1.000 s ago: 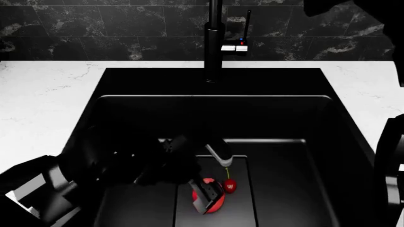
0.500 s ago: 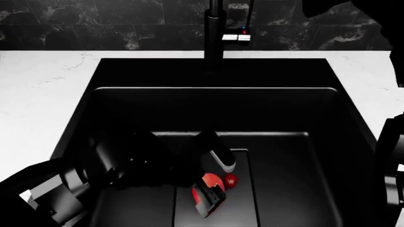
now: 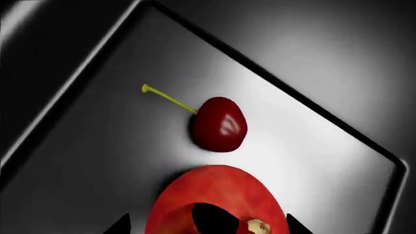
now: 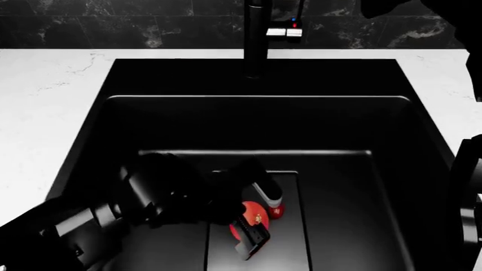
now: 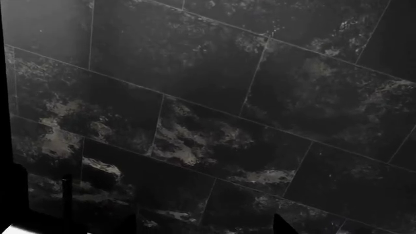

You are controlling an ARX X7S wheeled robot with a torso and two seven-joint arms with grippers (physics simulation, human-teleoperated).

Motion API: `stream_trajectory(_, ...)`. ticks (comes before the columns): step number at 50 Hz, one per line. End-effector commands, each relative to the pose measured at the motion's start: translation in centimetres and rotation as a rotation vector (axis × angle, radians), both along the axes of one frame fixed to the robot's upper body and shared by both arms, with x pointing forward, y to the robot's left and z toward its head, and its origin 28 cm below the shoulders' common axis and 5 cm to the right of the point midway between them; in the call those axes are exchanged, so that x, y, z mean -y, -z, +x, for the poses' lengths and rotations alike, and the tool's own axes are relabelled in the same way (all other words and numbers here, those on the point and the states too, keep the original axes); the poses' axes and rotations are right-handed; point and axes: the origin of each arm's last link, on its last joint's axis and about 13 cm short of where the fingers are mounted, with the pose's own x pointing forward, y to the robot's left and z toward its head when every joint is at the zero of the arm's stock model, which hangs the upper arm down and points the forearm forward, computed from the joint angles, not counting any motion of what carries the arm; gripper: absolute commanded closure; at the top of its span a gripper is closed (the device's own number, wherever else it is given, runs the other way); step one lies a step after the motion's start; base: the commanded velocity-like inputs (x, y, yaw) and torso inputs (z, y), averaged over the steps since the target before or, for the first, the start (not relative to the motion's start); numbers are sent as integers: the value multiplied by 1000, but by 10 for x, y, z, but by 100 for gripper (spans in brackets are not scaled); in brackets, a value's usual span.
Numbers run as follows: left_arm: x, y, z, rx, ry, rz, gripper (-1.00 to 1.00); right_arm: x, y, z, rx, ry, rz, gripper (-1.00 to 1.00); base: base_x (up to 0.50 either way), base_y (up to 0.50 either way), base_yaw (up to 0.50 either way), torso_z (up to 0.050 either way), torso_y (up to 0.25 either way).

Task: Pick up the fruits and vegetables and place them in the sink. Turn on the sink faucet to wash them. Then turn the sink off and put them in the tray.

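Black sink [image 4: 90, 152] holds red fruit [image 4: 252, 217] and cherry [image 4: 276, 212]

the red fruit [image 3: 217, 202] is cut off by the left wrist picture's edge and partly covered by the left gripper [image 4: 258, 220] in the head view. beside it, the cherry [image 4: 276, 212] is half hidden.

red fruit [image 4: 253, 216], black sink [image 4: 256, 121], white-marbled counter [image 4: 45, 107]
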Motion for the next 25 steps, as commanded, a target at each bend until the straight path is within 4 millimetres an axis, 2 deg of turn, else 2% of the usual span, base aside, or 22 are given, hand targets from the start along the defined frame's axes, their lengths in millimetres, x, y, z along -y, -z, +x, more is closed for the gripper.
stream_trajectory(1, 2, 12, 5, -29, -15, 38, -100, 0, 0, 1, 2, -2, 2, -100, 0, 0, 0, 0, 0)
stream_trajectory(18, 6, 30, 2, -86, 12, 124, -100, -1, -1, 0, 9, -3, 5, -100, 0, 0, -1, 0, -1)
stream_trajectory(19, 6, 30, 2, -86, 11, 124, 100, -1, -1, 0, 9, -3, 5, -100, 12, 0, -3, 0, 0)
stream_trajectory(25, 4, 22, -2, -50, 4, 96, 100, 0, -3, -2, 11, -1, 2, -100, 0, 0, 0, 0, -2)
